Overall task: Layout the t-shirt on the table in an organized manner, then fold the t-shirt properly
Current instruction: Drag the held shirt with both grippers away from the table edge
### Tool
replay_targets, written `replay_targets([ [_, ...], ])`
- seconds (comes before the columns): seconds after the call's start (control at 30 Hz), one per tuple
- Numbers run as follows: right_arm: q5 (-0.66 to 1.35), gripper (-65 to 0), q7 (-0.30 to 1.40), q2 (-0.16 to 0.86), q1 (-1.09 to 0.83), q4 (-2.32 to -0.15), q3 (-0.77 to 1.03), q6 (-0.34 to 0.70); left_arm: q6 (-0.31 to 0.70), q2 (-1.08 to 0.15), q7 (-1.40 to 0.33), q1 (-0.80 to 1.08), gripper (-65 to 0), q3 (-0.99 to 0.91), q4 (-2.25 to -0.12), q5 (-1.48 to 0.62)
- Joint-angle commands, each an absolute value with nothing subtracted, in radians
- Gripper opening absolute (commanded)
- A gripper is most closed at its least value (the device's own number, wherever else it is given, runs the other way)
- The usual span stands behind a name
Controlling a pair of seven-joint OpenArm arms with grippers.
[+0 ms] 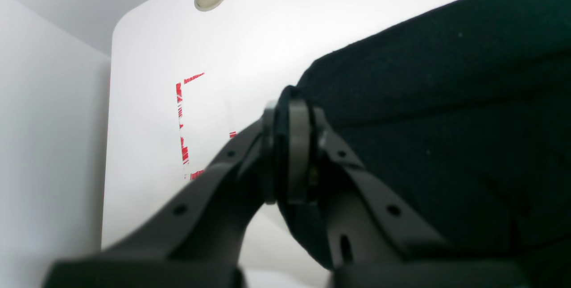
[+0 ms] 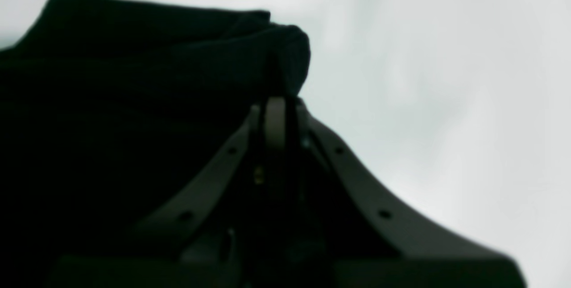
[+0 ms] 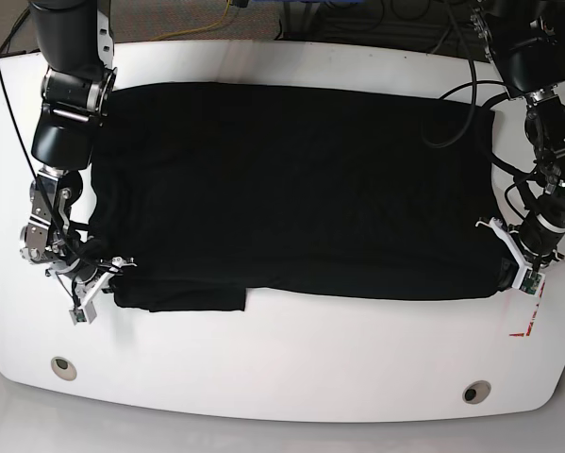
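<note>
T-shirt (image 3: 291, 189), black, lay spread flat across the white table (image 3: 291, 368), stretched between both grippers. Left gripper (image 1: 292, 145) was clamped on one cloth edge; right gripper (image 2: 276, 121) was pinched on a bunched fold. Red outline mark (image 1: 183, 123) sat just beside the left gripper.

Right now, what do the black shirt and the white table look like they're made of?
The t-shirt looks like soft matte knit cloth: it folds and bunches between the left gripper fingers. The table looks like hard, glossy white laminate or plastic, since it shows sheen; which one is unclear.
</note>
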State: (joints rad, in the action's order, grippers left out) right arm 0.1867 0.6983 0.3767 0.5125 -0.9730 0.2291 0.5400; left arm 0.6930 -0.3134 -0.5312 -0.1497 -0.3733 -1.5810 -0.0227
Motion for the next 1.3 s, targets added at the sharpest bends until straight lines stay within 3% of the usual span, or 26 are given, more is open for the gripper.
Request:
replay_targets([
  [0.0,0.200,-65.0,0.725,0.395,0.504,-1.072,0.236,0.539,0.687,-0.331,-0.510,-0.170,-62.7,-0.378,-1.596,-0.031],
  [0.63,0.200,-65.0,1.001,0.387,0.260,-1.512,0.239,0.536,0.688,-0.331,-0.516,0.012,-62.7,-0.378,-1.604,-0.031],
  [1.27,0.196,-65.0,1.093,0.387,0.085,-1.610,0.239,0.536,0.688,-0.366,-0.516,0.159,-62.5,-0.380,-1.600,-0.030],
])
